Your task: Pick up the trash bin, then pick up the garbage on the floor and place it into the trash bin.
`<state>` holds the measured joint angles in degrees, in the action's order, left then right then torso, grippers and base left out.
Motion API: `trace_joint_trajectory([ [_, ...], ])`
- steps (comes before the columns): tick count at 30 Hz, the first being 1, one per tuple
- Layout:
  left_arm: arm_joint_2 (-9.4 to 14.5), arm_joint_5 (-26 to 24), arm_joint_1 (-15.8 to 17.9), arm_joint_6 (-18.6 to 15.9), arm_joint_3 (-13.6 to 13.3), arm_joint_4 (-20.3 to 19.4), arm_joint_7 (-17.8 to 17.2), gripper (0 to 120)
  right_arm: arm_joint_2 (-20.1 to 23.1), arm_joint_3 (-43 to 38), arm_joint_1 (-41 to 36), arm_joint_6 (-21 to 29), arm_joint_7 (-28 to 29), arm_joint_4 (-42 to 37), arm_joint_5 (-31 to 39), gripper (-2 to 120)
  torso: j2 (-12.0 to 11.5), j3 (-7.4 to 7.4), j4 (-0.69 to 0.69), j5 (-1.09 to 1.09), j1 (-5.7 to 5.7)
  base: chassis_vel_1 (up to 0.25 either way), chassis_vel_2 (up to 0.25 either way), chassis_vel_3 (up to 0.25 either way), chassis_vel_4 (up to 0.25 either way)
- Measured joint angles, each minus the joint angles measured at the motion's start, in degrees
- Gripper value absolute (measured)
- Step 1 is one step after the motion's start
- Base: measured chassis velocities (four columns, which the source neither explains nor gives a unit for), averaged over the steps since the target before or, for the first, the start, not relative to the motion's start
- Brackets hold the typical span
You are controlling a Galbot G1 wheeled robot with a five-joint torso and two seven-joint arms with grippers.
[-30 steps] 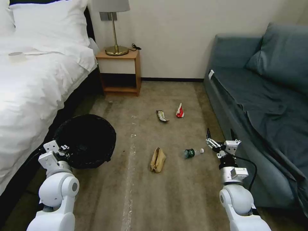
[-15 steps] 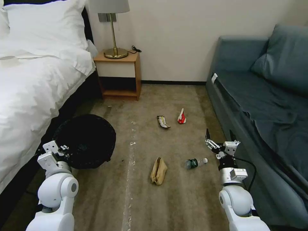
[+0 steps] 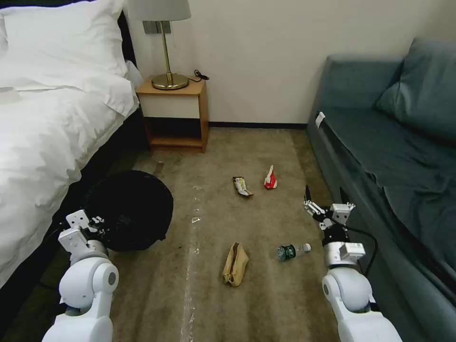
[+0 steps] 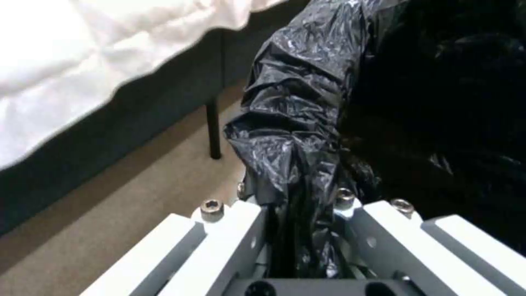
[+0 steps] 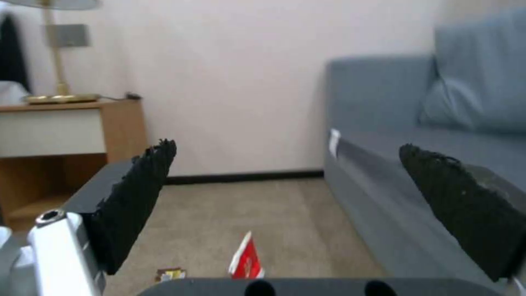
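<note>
- i've rolled forward; litter sits nearer.
- left gripper [image 3: 97, 223] still pinches bin [image 3: 130, 209] liner.
- right gripper [image 3: 325, 199] spread, above bottle [image 3: 292, 251].

Glossy white rounded arm shells; white bracketed left gripper [image 4: 298, 230] with hex-socket screws; right gripper [image 3: 325, 202] bearing black textured fingers [image 5: 137, 205]; a black cable, apparently looped beside its wrist.
</note>
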<state>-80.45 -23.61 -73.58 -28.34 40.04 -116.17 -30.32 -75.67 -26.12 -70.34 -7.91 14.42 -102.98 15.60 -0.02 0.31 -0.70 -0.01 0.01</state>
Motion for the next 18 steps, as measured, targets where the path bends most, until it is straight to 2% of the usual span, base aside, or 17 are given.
trace_joint_trajectory([
  [1, -0.2, 0.3, 0.2, -0.1, -0.3, 0.3, 0.0, 2, 0.0, 1.3, 1.2, 2.1, 2.5, 0.0, 2.7, 100, 0.0, 0.00, 0.01, -0.01, 0.00, 0.000, 0.000, 0.000, 0.000],
  [2, -0.2, 0.3, 0.2, -0.1, -0.3, 0.3, 0.0, 2, 0.0, 1.3, 1.2, 2.1, 2.5, 0.0, 2.7, 100, 0.0, 0.00, 0.01, -0.01, 0.00, 0.000, 0.000, 0.000, 0.000],
  [4, -0.7, 1.2, 0.5, -0.1, -1.1, 1.1, 0.0, 2, 0.1, 4.9, 4.4, 8.8, 8.9, -0.1, 11.2, 100, 0.0, 0.01, 0.01, 0.00, 0.00, 0.000, 0.000, 0.000, 0.000],
  [5, -0.7, 1.2, 0.5, -0.1, -1.1, 1.1, 0.0, 2, 0.1, 4.9, 4.4, 8.8, 8.9, -0.1, 11.2, 100, 0.0, 0.01, 0.01, 0.00, 0.00, 0.000, 0.000, 0.000, 0.000],
  [7, -1.1, 1.9, 0.6, -0.2, -1.8, 1.3, 0.0, 2, -0.6, 8.2, 7.2, 13.5, 14.7, 0.1, 16.8, 100, 0.0, 0.01, 0.01, -0.01, 0.01, 0.000, 0.000, 0.000, 0.000],
  [8, -1.1, 1.9, 0.6, -0.2, -1.8, 1.3, 0.0, 2, -0.6, 8.2, 7.2, 13.5, 14.7, 0.1, 16.8, 100, 0.0, 0.01, 0.01, -0.01, 0.01, 0.000, 0.000, 0.000, 0.000],
  [10, -1.3, 2.5, 0.7, -0.3, -2.1, 1.4, 0.0, 2, -2.3, 10.7, 9.9, 19.4, 22.7, 0.2, 22.8, 100, 0.0, 0.01, 0.02, -0.01, 0.00, 0.000, 0.000, 0.000, 0.000],
  [11, -1.3, 2.5, 0.7, -0.3, -2.1, 1.4, 0.0, 2, -2.3, 10.7, 9.9, 19.4, 22.7, 0.2, 22.8, 100, 0.0, 0.01, 0.02, -0.01, 0.00, 0.000, 0.000, 0.000, 0.000],
  [13, -1.3, 2.7, 0.7, -0.4, -2.1, 1.5, -0.1, 2, -3.8, 12.0, 11.8, 26.0, 31.3, 0.5, 29.2, 100, 0.0, 0.01, 0.02, -0.01, 0.00, 0.000, 0.000, 0.000, 0.000],
  [14, -1.3, 2.7, 0.7, -0.4, -2.1, 1.5, -0.1, 2, -3.8, 12.0, 11.8, 26.0, 31.3, 0.5, 29.2, 100, 0.0, 0.01, 0.02, -0.01, 0.00, 0.000, 0.000, 0.000, 0.000],
  [15, -1.4, 2.9, 0.6, -0.4, -2.1, 1.5, -0.1, 2, -4.6, 12.3, 12.8, 28.5, 35.1, 1.3, 32.5, 100, 0.0, 0.01, 0.02, -0.01, 0.00, 0.000, 0.000, 0.000, 0.000],
  [16, -1.4, 2.9, 0.6, -0.4, -2.1, 1.5, -0.1, 2, -4.6, 12.3, 12.8, 28.5, 35.1, 1.3, 32.5, 100, 0.0, 0.01, 0.02, -0.01, 0.00, 0.000, 0.000, 0.000, 0.000],
  [18, -1.5, 3.1, 0.2, -0.4, -1.9, 1.7, -0.1, 2, -6.7, 12.2, 13.8, 31.1, 40.0, 3.3, 36.8, 100, 0.0, 0.01, 0.02, 0.00, 0.00, 0.000, 0.000, 0.000, 0.000],
])
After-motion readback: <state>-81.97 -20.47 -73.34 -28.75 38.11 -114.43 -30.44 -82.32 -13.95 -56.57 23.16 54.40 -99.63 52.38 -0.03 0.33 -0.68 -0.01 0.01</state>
